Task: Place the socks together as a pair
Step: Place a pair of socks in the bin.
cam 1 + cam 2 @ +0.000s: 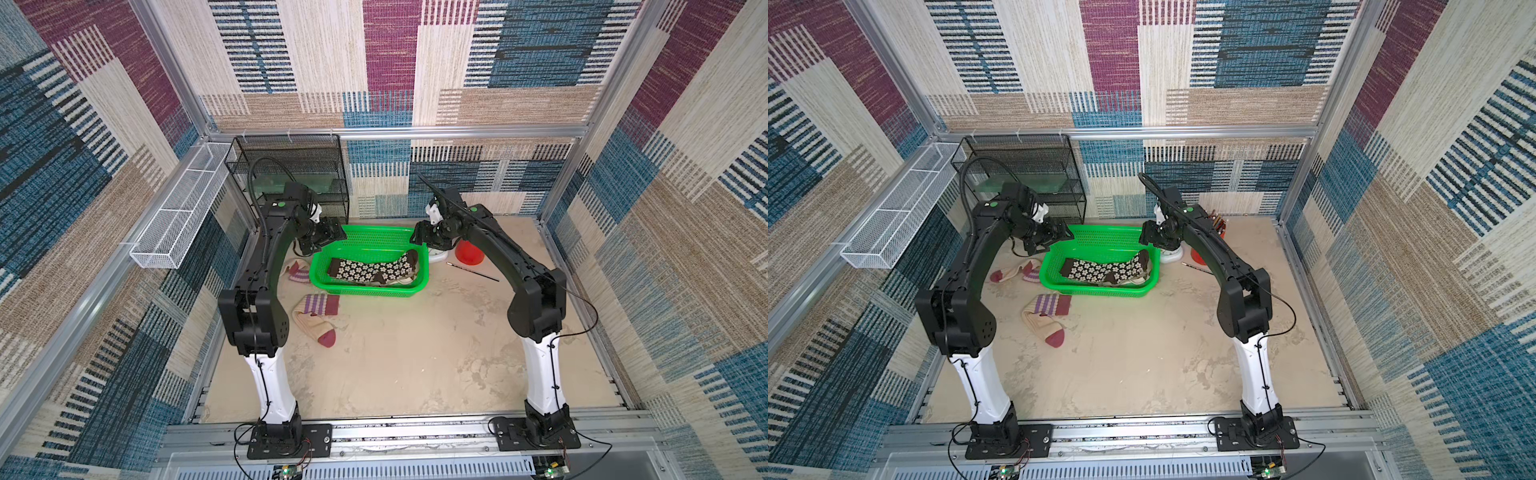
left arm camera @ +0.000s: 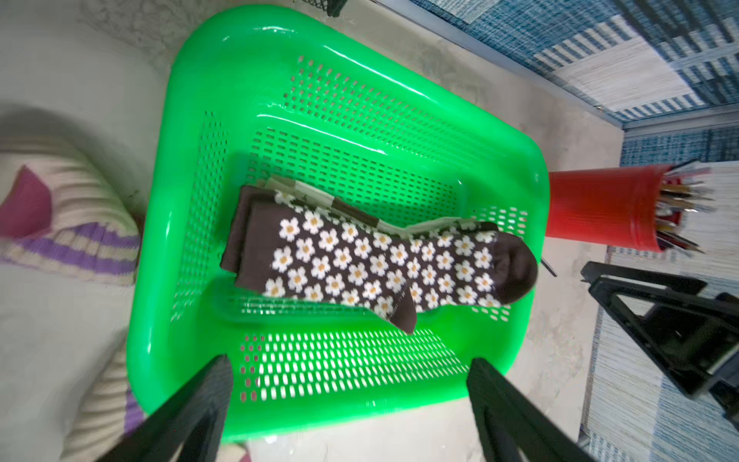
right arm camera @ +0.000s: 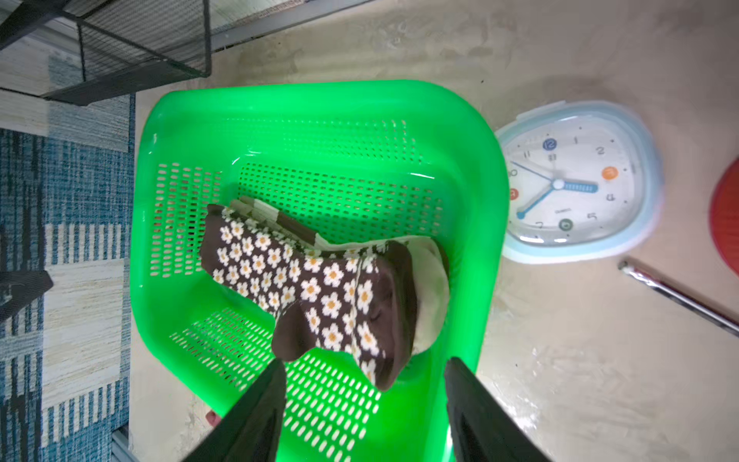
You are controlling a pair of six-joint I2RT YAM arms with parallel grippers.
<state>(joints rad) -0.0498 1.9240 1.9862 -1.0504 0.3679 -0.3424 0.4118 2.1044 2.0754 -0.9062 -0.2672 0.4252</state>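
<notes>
Left wrist view shows you the dark-brown daisy knit socks (image 2: 360, 264) lying in the green perforated plastic basket (image 2: 156, 248); left gripper (image 2: 350, 361) and right gripper (image 3: 366, 361) hang empty, jaws apart; they should be light and limp, so pinch the cuff.

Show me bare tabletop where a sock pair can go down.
Free: the beige tabletop between the green plastic basket and the table's near edge, right of the purple-striped cream sock. Crowded: the back edge, with basket, red plastic cup and black mesh shelf.

A clock (image 3: 576, 180) lies between the green basket (image 3: 490, 240) and a red pencil cup (image 2: 600, 208), a thin rod (image 3: 680, 297) nearby.
</notes>
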